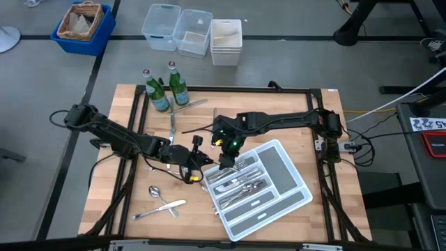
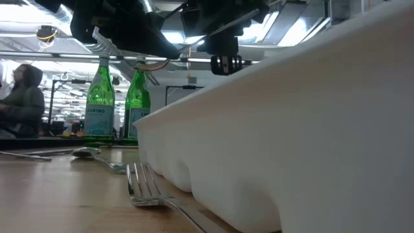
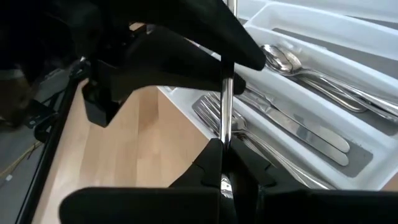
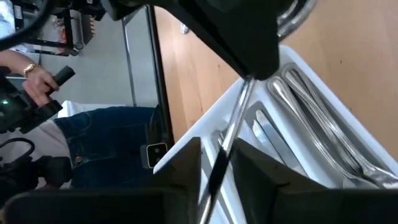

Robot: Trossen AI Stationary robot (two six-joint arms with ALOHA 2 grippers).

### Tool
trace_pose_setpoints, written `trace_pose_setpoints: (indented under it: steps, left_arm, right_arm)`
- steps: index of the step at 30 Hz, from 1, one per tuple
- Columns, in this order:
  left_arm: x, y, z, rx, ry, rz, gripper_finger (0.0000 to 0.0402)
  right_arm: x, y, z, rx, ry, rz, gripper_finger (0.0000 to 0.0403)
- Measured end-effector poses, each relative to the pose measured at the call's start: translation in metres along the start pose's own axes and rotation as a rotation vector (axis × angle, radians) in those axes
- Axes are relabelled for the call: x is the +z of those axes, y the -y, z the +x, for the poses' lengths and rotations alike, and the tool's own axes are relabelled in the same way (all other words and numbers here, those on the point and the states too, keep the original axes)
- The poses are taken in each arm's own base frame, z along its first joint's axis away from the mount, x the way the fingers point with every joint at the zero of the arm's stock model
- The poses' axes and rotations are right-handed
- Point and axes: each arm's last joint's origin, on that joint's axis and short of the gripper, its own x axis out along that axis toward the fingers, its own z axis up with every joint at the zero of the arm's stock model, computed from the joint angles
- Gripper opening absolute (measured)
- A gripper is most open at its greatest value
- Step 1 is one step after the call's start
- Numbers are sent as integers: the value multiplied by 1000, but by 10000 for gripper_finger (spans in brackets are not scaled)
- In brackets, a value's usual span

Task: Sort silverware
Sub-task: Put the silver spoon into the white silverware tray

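Left claw [image 3: 225, 168] pinches and right claw [image 4: 216, 163] closes around one utensil [image 3: 227, 93] over the tray [image 1: 293, 183].

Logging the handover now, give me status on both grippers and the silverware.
Left gripper shut on utensil; right gripper around it, over white tray. Nothing blocking.

Silver cutlery [image 1: 240, 185] in white tray [image 1: 296, 202] with grey liners; green bottles [image 1: 157, 94]; light wood worktop [image 1: 118, 202]; blue bin [image 1: 104, 24].

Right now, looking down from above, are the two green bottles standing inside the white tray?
No, the two green bottles stand on the bare wood at the table's far edge, well apart from the white tray, which holds only silverware.
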Motion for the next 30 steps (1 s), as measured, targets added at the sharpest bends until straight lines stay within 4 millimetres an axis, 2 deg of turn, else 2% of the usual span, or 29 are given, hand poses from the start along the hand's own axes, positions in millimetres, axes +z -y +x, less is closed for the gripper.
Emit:
trace_pose_setpoints:
  steps: [7,18,30]
  left_arm:
    - [0,0,0,-2,-4,2,6]
    - [-1,0,0,1,-7,-36,24]
    - [1,-1,0,12,5,-260,105]
  right_arm:
    - [0,3,2,-32,4,-2,12]
    - [0,3,2,-47,13,-50,9]
    - [2,4,2,-80,38,-79,7]
